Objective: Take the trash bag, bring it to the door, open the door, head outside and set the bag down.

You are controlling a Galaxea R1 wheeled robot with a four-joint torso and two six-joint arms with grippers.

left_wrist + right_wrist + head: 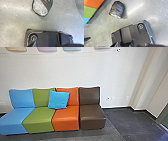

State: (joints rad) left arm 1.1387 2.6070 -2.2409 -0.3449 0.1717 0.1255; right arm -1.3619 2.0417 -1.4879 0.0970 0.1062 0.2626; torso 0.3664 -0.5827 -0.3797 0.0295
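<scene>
Trash bag: lay on the flr, off the front edge of the robot's base w/ a gap between; near the sofa's front edge, orange-seat side, but not touching it.
Done: nothing of the task's own steps, AFAICT; robot was indoors, facing the sofa approx. square on.
Left to do: pick-up, carry, door, going outside, set-down, i.e. all of it.
Door: n/a for sure; a greenish panel stood past the flr's far R corner, couldn't tell what it was.
L arm: wrist above the base's front edge, cam aimed down at base + flr; left gripper apart from the bag.
R arm: much the same pose, right gripper over the base, bag out beyond it, nothing touching the bag.
Claws: open or closed, couldn't tell for either; no bag in L or R.
</scene>
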